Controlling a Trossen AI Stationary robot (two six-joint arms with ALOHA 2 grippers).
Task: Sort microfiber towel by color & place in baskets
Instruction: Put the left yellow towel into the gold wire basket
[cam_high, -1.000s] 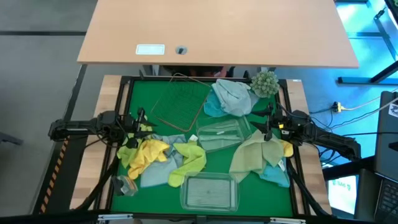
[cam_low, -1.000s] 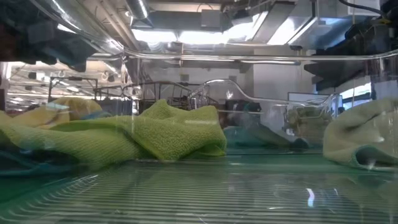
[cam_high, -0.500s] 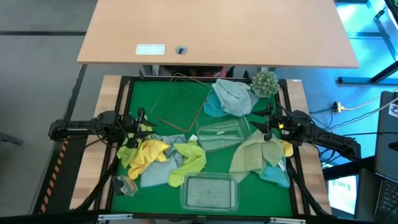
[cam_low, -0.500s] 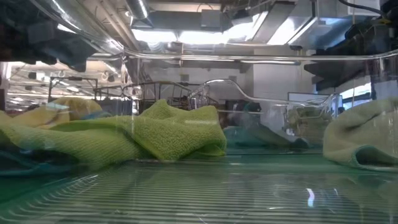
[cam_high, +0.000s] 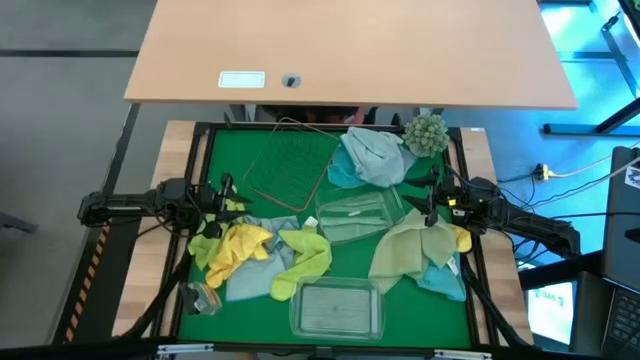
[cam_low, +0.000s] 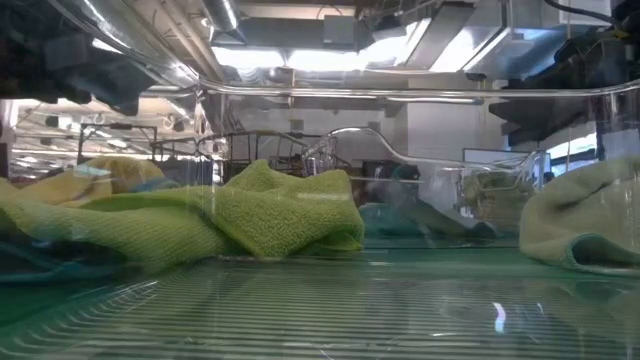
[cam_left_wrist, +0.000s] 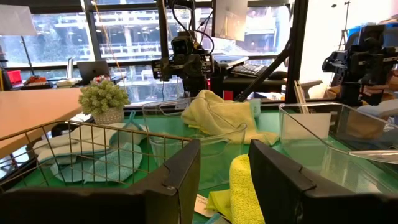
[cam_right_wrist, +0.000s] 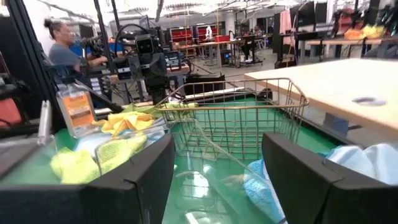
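On the green mat (cam_high: 225, 150) lie several microfiber towels: yellow (cam_high: 238, 248), lime (cam_high: 308, 255) and light blue (cam_high: 252, 284) at the near left, a light blue heap (cam_high: 372, 158) at the far side, and pale olive (cam_high: 405, 250) over teal (cam_high: 442, 280) at the right. The brown wire basket (cam_high: 290, 165) stands far left of centre. One clear tub (cam_high: 355, 215) is in the middle and one (cam_high: 337, 308) is near the front edge. My left gripper (cam_high: 228, 200) is open above the left pile, with a yellow-green fold (cam_left_wrist: 244, 190) showing between its fingers. My right gripper (cam_high: 430, 205) is open and empty above the olive towel.
A grey-green fuzzy ball plant (cam_high: 425, 133) stands at the far right corner. A small bottle-like object (cam_high: 200, 297) lies at the near left. A black frame (cam_high: 200, 135) edges the mat, and a wooden desk (cam_high: 350, 50) stands beyond the far edge. A person (cam_right_wrist: 62, 46) sits in the room behind.
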